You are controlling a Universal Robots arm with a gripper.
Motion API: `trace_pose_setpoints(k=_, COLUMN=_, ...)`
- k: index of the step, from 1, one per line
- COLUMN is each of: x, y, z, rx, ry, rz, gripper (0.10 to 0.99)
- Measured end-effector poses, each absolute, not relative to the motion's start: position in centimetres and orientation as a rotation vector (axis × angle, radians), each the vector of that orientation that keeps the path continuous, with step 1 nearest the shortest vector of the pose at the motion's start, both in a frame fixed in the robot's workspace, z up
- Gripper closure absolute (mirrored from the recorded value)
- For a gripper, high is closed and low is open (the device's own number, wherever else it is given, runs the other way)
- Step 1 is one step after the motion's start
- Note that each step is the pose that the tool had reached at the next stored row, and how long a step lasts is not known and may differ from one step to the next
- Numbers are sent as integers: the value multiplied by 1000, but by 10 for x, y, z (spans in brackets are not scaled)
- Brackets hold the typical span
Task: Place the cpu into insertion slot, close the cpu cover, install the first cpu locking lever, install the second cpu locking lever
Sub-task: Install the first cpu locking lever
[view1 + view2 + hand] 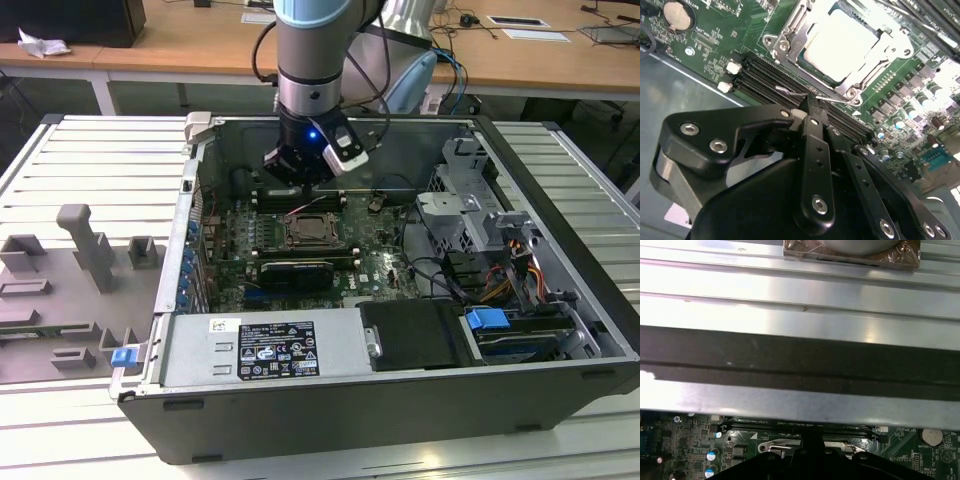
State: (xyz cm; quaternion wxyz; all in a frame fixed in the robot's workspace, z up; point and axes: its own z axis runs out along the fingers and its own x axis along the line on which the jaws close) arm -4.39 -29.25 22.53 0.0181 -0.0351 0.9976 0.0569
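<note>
gripper (809,111) pressed shut above memory slots (765,80), beside the cpu cover (790,31) (down over the cpu (840,45)).

Wooden desks (200,45) behind — ribbed pale metal tabletop (100,170) beneath, evenly lit.

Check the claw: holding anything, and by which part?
Cannot tell. The claw sits at the wire locking lever beside the cpu cover; whether it grips the lever is unclear.

The cpu (842,42) sits in the insertion slot (774,42), with the cpu cover (888,44) flat over its edges. Black memory slots (765,75) run beside the slot, and the hand (807,114) hovers just beyond them.
</note>
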Motion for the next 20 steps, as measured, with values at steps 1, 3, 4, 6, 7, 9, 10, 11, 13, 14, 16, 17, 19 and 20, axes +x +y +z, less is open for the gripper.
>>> trace_pose_setpoints(k=1, x=-42, y=-292, z=225, rx=-108, ry=3098, rz=177, gripper=980)
trace_pose_setpoints(k=3, x=-40, y=-292, z=223, rx=-108, ry=3099, rz=177, gripper=980)
trace_pose_setpoints(k=4, x=-40, y=-292, z=223, rx=-108, ry=3098, rz=177, gripper=980)
trace_pose_setpoints(k=6, x=-37, y=-292, z=222, rx=-108, ry=3099, rz=177, gripper=980)
trace_pose_setpoints(k=7, x=-36, y=-292, z=221, rx=-108, ry=3099, rz=177, gripper=980)
trace_pose_setpoints(k=9, x=-35, y=-292, z=219, rx=-107, ry=3099, rz=177, gripper=980)
trace_pose_setpoints(k=10, x=-34, y=-291, z=219, rx=-108, ry=3099, rz=177, gripper=980)
trace_pose_setpoints(k=11, x=-34, y=-291, z=218, rx=-108, ry=3099, rz=177, gripper=980)
trace_pose_setpoints(k=13, x=-33, y=-291, z=217, rx=-108, ry=3099, rz=177, gripper=980)
trace_pose_setpoints(k=14, x=-32, y=-291, z=217, rx=-108, ry=3099, rz=177, gripper=980)
trace_pose_setpoints(k=16, x=-31, y=-291, z=216, rx=-107, ry=3099, rz=177, gripper=980)
trace_pose_setpoints(k=17, x=-31, y=-291, z=216, rx=-108, ry=3098, rz=177, gripper=980)
trace_pose_setpoints(k=19, x=-31, y=-291, z=215, rx=-107, ry=3099, rz=177, gripper=980)
trace_pose_setpoints(k=20, x=-31, y=-291, z=214, rx=-108, ry=3099, rz=177, gripper=980)
